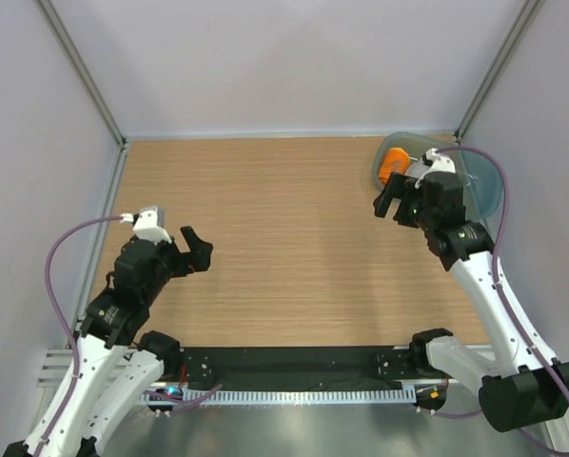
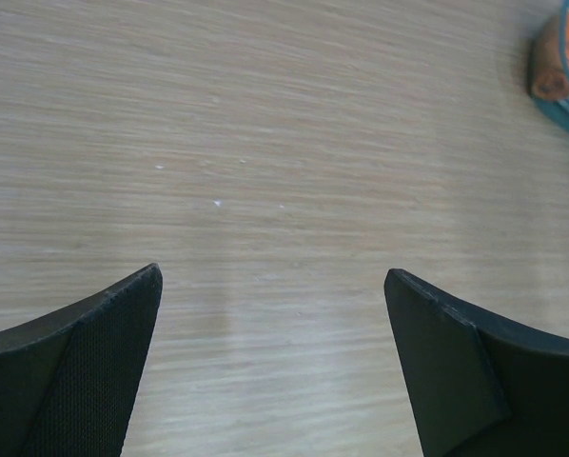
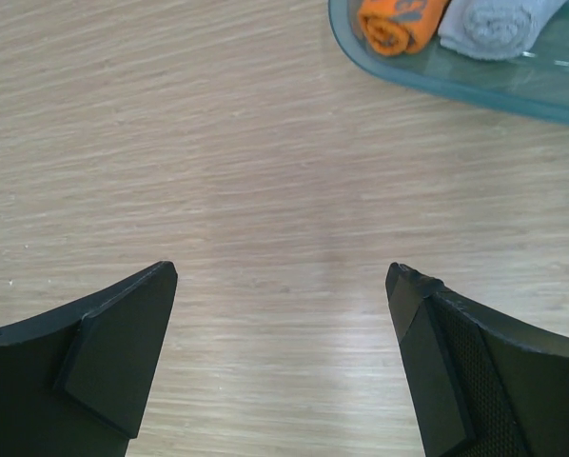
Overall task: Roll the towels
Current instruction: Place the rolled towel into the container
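Note:
The orange towel point(image 3: 396, 23) with a dark grey pattern lies rolled into a short cylinder inside the translucent blue-green tub point(image 3: 475, 88). The plain grey towel point(image 3: 499, 21) lies rolled beside it, to its right in the right wrist view. In the top view the orange roll point(image 1: 392, 166) shows at the tub's left side point(image 1: 383, 155); the grey one is hidden behind the right arm. My right gripper point(image 1: 391, 202) is open and empty over bare table just in front of the tub. My left gripper point(image 1: 199, 250) is open and empty over the table's left side. The orange roll also shows in the left wrist view point(image 2: 562, 59).
The wooden table point(image 1: 284, 238) is enclosed by pale walls on the left, back and right. The tub sits in the back right corner. A black strip with a white cable rail point(image 1: 294, 390) runs along the near edge between the arm bases.

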You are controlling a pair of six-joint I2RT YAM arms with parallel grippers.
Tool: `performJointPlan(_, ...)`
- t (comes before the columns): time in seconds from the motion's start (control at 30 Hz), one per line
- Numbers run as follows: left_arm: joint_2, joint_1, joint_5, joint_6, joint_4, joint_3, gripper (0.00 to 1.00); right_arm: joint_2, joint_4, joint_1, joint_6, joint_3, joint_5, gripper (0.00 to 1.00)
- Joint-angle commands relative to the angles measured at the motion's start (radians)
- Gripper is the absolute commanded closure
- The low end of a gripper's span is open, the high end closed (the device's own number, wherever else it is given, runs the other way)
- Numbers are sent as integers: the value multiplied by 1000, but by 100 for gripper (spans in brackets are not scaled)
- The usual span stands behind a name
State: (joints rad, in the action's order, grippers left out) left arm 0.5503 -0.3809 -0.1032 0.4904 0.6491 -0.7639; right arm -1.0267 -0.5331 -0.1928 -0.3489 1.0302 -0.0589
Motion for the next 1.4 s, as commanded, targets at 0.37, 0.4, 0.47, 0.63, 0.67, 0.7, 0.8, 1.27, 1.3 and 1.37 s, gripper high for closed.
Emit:
performJointPlan(0.37,-319,7,-386,-237,-578,452,0,51,159,-48,-108,-130,19,0)
performJointPlan(0.4,-291,7,-407,-240,-589,449,0,54,166,-48,-110,-148,28,0)
performJointPlan(0.47,-193,7,-431,-256,-670,451,0,65,194,-51,-116,-170,24,0)
performJointPlan(0.63,25,13,-446,-323,-891,486,0,53,180,-50,-85,-182,-15,0)
performJointPlan(0.67,101,19,-449,-331,-917,492,0,56,174,-50,-82,-180,-21,0)
performJointPlan(0.7,149,28,-434,-337,-966,488,0,59,171,-51,-78,-179,-24,0)
performJointPlan(0.8,306,100,-373,-313,-1026,462,0,108,186,-50,-56,-211,-12,0)
performJointPlan(1.27,761,376,-27,-265,-1327,391,0,163,240,-50,-32,-277,-13,0)
performJointPlan(1.3,773,376,-23,-282,-1344,388,0,166,237,-50,-30,-277,-18,0)
performJointPlan(1.37,799,376,-41,-303,-1374,376,0,175,237,-50,-24,-282,-16,0)
